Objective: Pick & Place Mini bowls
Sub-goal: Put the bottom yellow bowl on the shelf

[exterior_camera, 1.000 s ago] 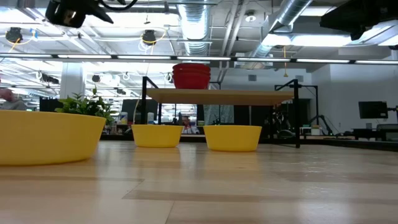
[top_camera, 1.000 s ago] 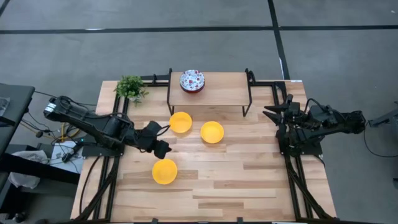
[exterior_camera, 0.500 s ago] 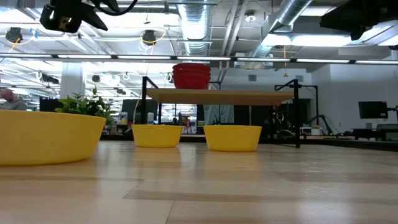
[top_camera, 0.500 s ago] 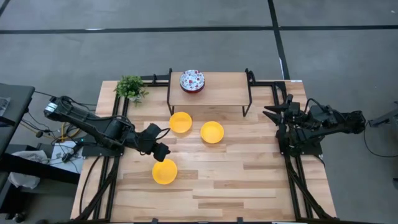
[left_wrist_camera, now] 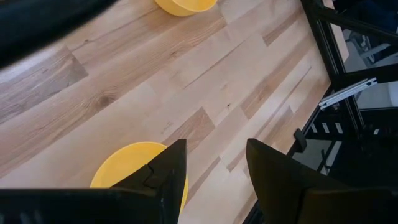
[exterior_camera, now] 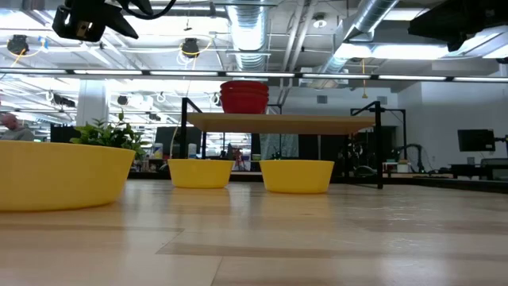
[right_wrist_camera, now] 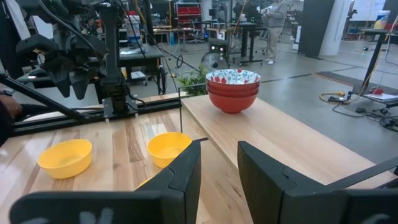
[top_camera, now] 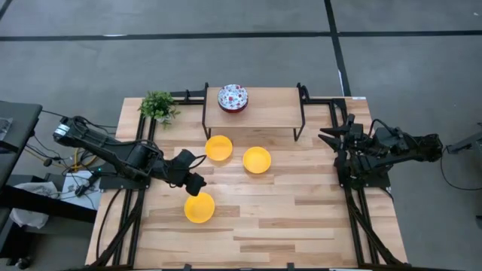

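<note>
yellow bowls (exterior_camera: 198,172) on table | red stack (exterior_camera: 244,97) on shelf (exterior_camera: 278,122)

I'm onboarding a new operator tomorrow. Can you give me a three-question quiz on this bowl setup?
1. True or false: the patterned bowls sit stacked on the raised shelf.
2. How many yellow bowls are on the table?
3. Which gripper hovers beside the nearest yellow bowl? A) left B) right

Key:
1. True; the stack sits toward the shelf's plant-side end.
2. Three: two in front of the shelf, one nearer the table's front.
3. A; the left gripper hangs open just above it, while the right gripper waits open at the table's right edge.
</note>
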